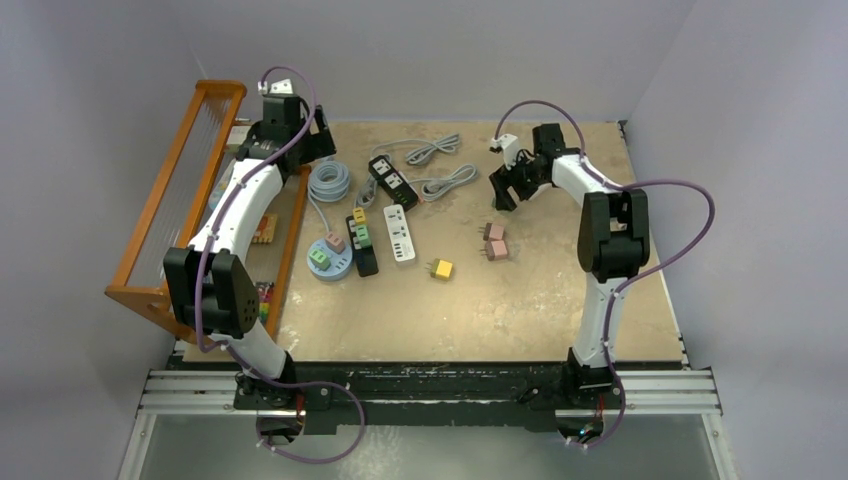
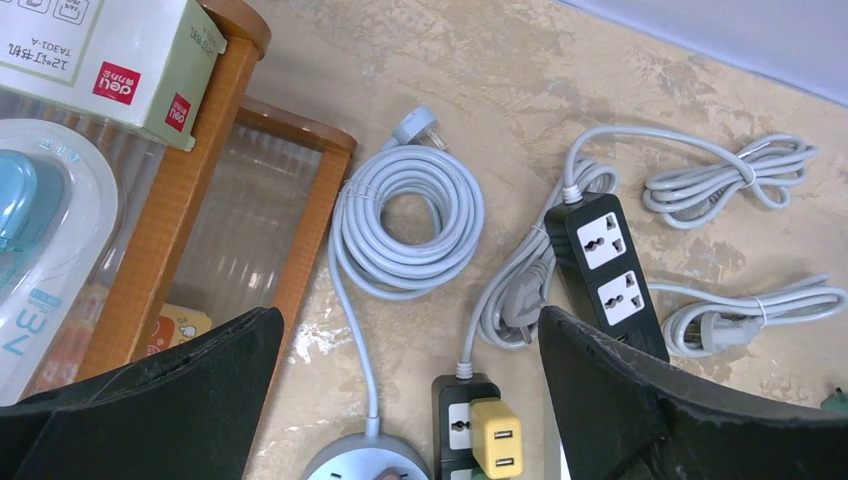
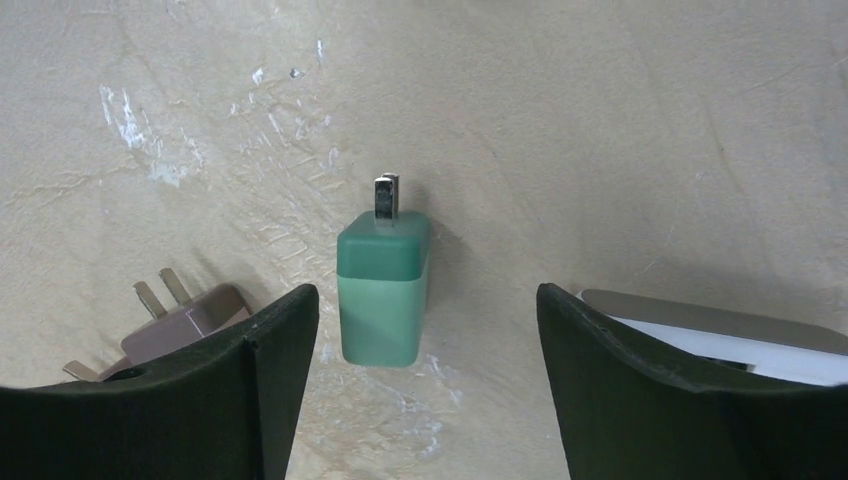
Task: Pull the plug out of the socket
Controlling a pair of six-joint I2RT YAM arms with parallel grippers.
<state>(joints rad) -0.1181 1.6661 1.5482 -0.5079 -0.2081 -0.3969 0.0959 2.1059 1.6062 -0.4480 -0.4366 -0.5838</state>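
My left gripper [image 2: 408, 318] is open and empty, above the table near the wooden rack [image 2: 190, 200]. Just below it, a yellow plug [image 2: 495, 435] sits in a black power strip [image 2: 452, 395], beside a round grey-blue socket [image 2: 350, 458]. From above, that strip [image 1: 367, 262] holds yellow and green plugs [image 1: 361, 234], and the round socket [image 1: 330, 266] holds a green and a pink plug. My right gripper [image 3: 425, 292] is open and empty over a loose green plug [image 3: 383, 290] lying on the table, prongs pointing away. From above, the right gripper [image 1: 504, 196] is just right of centre.
A coiled grey cable [image 2: 405, 220], a second black strip [image 2: 608, 270] and bundled cords [image 2: 730, 175] lie ahead of the left gripper. A white strip [image 1: 400, 233], a loose yellow plug [image 1: 439, 268] and pink plugs [image 1: 493, 241] lie mid-table. A brown plug [image 3: 185, 318] lies left of the green one.
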